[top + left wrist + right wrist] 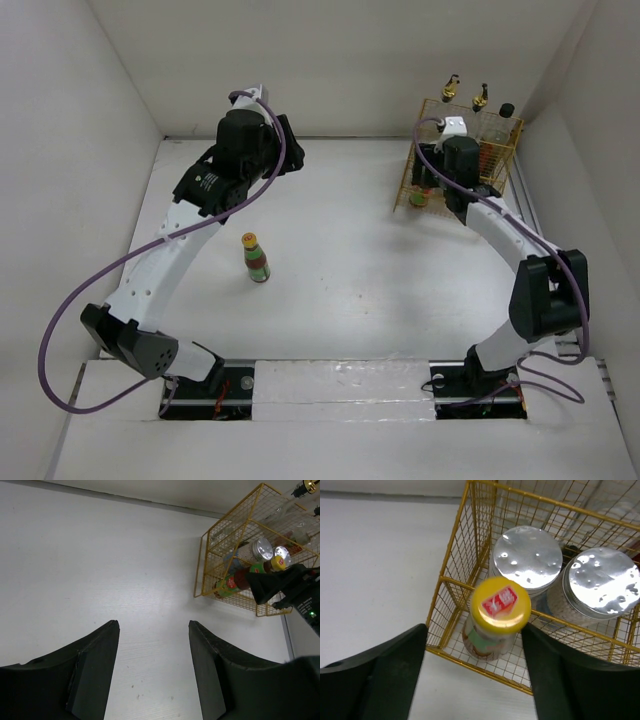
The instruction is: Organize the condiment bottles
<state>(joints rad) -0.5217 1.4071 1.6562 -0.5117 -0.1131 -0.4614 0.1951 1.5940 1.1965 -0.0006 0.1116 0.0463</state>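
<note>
Bottles, seven in all.
- Yellow-capped red-sauce bottles, two. The desk bottle (257, 258) stands upright and alone, mid-left on the desk (350, 250), well apart from the wire basket (220, 550). The basket bottle (499, 611) stands upright in the basket's front left corner.
- Silver-topped shakers, two. The first shaker (527, 555) and second shaker (602, 580) sit side by side in the basket, just behind the basket bottle.
- Clear glass bottles with gold pourers, two. The first glass bottle (450, 92) and second glass bottle (481, 98) are along the basket's far side.
- Black-capped jar (508, 109), one, at the basket's far right corner.

Basket: one, yellow wire, far right on the desk.

Arms: two, white with black joints.
- Left fingers (92, 672): spread, with only bare desk between them.
- Right fingers (390, 675): released, one on either side of the basket bottle. There is a clear gap on one side; on the other, contact with the cap cannot be told.

Surface: white matte desk with faint specks.

Room: plain white walls (350, 60) close in the desk on three sides.
</note>
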